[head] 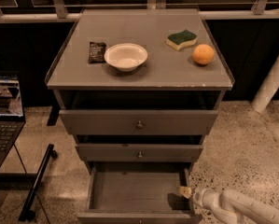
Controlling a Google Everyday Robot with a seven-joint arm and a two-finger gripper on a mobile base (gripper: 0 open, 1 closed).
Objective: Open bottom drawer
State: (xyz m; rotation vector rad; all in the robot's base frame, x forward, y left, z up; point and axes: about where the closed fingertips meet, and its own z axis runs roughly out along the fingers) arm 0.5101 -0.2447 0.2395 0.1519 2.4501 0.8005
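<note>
bottom drawer pulled out, gripper at its right wall

far left of the jaws and higher up, we see an open laptop with a lit screen (3, 111) at the edge of the view. below it a black metal bar (36, 183) slants down to the speckled stone floor (241, 143).

the grey three-drawer cabinet (153, 76) fills the middle. on its top, well above and left of the jaws, a dark rectangular snack packet (96, 52) lies just beside a round white bowl (125, 56). almost straight above the jaws sits a green-and-yellow sponge (181, 39), with a round orange fruit (203, 54) near it, a little to the right.

under the top, up and left of the jaws, we see the widest grey drawer front (97, 122) and beneath it the mid-sized grey drawer front (101, 152), each with a small round knob at centre.

the bottom drawer (134, 188), grey and the slimmest of the three, stands pulled well out. its shallow box lies open directly left of the jaws and its front panel runs along the lower edge of the view.

the gripper (184, 191), a pale tip on a white arm (237, 206) reaching in from the lower right corner, is at that drawer's right wall. we cannot tell whether it touches the wall, but it is partly open and still opening.

far up and right of the jaws, a white post (272, 78) leans.
</note>
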